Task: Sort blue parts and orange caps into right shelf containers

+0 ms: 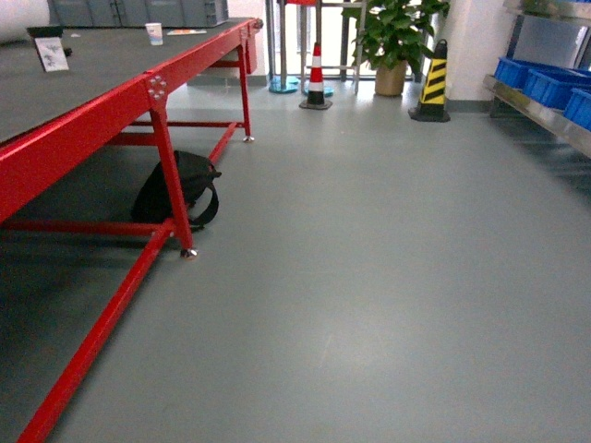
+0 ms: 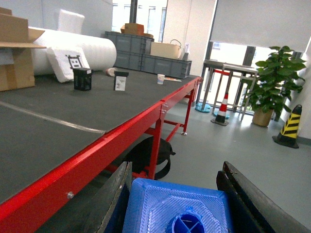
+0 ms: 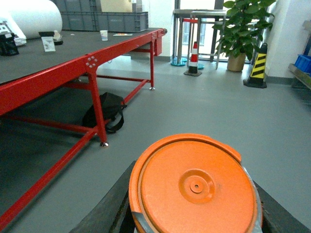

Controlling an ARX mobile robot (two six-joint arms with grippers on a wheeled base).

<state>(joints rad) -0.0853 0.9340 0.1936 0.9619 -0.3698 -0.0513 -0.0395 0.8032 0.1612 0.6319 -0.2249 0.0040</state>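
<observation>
Grey floor fills the room, with a long red table (image 1: pixel 157 88) on one side. Left gripper (image 2: pixel 177 213) is clamped on a blue part (image 2: pixel 177 208), its dark fingers pressed to both sides. Right gripper (image 3: pixel 194 204) is squeezed around an orange cap (image 3: pixel 194 189). Both things are picked up but not dropped off yet. Blue crates (image 1: pixel 545 83) wait on a shelf far off to the right, so the carrying and dropping look still to do. Cones and a plant (image 1: pixel 392 37) stand at the back.
</observation>
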